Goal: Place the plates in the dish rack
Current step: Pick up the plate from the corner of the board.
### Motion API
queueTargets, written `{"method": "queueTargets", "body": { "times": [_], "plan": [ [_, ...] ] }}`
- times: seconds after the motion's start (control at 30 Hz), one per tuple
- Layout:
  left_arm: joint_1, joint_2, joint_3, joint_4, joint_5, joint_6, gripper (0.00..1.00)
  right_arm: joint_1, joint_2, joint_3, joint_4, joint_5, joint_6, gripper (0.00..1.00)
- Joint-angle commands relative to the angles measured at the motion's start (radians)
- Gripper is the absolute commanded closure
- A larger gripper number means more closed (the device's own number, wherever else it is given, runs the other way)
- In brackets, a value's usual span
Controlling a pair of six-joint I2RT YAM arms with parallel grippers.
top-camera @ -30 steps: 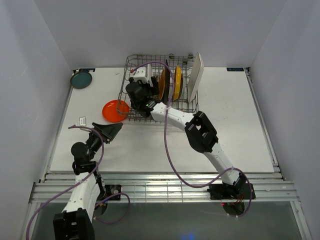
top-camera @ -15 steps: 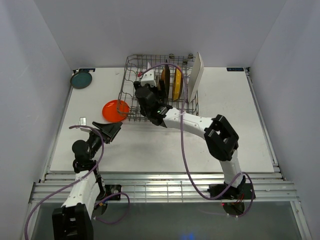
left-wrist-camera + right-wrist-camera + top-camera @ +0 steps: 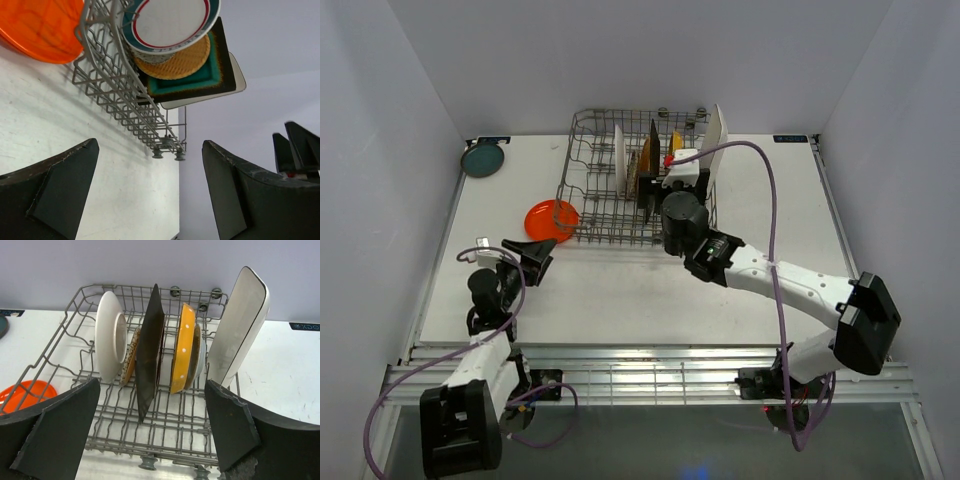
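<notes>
Left claw [image 3: 530, 255]: fingers spread wide, nothing between them, low over the white table [image 3: 620, 290]. Your next pickup, as I judge it, is the flat orange round plate [image 3: 551, 220]. It lies just ahead of that claw's tips and a touch toward the rack side, near but apart. It is round, so you have no long axis to line up with, and lying flat, so the rim is your only purchase. Its edge sits by the near left corner of the grey wire dish rack [image 3: 582, 140]; in the left wrist view the wire crosses the rim, and you cannot tell whether they touch. Right claw [image 3: 155, 440]: also spread wide and empty, facing the rack's near wall. From it the orange plate is well off to the left, past the rack's corner, so your left arm is nearer. A dark teal round plate [image 3: 483, 158] lies flat well beyond the left claw, off to its left. Ahead of the right claw, on edge in the tines: white round plate [image 3: 110, 335], wood-tone plate [image 3: 131, 357], dark square plate [image 3: 150, 350], yellow plate [image 3: 180, 350], and white rectangular plate [image 3: 237, 325] leaning at the right end.
</notes>
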Motion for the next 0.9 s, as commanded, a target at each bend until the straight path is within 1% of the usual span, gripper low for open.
{"method": "queueTargets", "body": {
  "times": [0.0, 0.07, 0.13, 0.27, 0.3, 0.4, 0.5, 0.6, 0.73, 0.87],
  "plan": [
    [0.033, 0.025, 0.104, -0.069, -0.072, 0.058, 0.06, 0.003, -0.094, -0.07, 0.006, -0.058, 0.035, 0.1],
    [0.054, 0.045, 0.136, -0.111, -0.07, 0.074, 0.06, 0.004, -0.146, -0.145, 0.025, -0.074, 0.032, 0.1],
    [0.083, 0.077, 0.177, -0.129, -0.07, 0.085, 0.06, 0.003, -0.225, -0.187, 0.025, -0.083, 0.031, 0.1],
    [0.097, 0.133, 0.245, -0.133, -0.107, 0.082, 0.06, 0.003, -0.39, -0.293, 0.02, -0.132, 0.044, 0.1],
    [0.1, 0.145, 0.263, -0.134, -0.125, 0.08, 0.06, 0.003, -0.416, -0.334, 0.022, -0.155, 0.046, 0.1],
    [0.108, 0.208, 0.357, -0.178, -0.15, 0.086, 0.07, 0.003, -0.496, -0.391, 0.011, -0.178, 0.058, 0.1],
    [0.114, 0.271, 0.44, -0.229, -0.184, 0.086, 0.07, 0.003, -0.547, -0.417, -0.009, -0.18, 0.069, 0.1],
    [0.114, 0.32, 0.478, -0.234, -0.218, 0.028, 0.09, 0.003, -0.588, -0.464, -0.009, -0.172, 0.08, 0.1],
    [0.117, 0.389, 0.523, -0.237, -0.328, -0.096, 0.09, 0.001, -0.621, -0.503, -0.008, -0.199, 0.101, 0.1],
    [0.123, 0.487, 0.616, -0.264, -0.428, -0.147, 0.1, 0.001, -0.677, -0.536, -0.014, -0.218, 0.127, 0.09]
  ]
}}
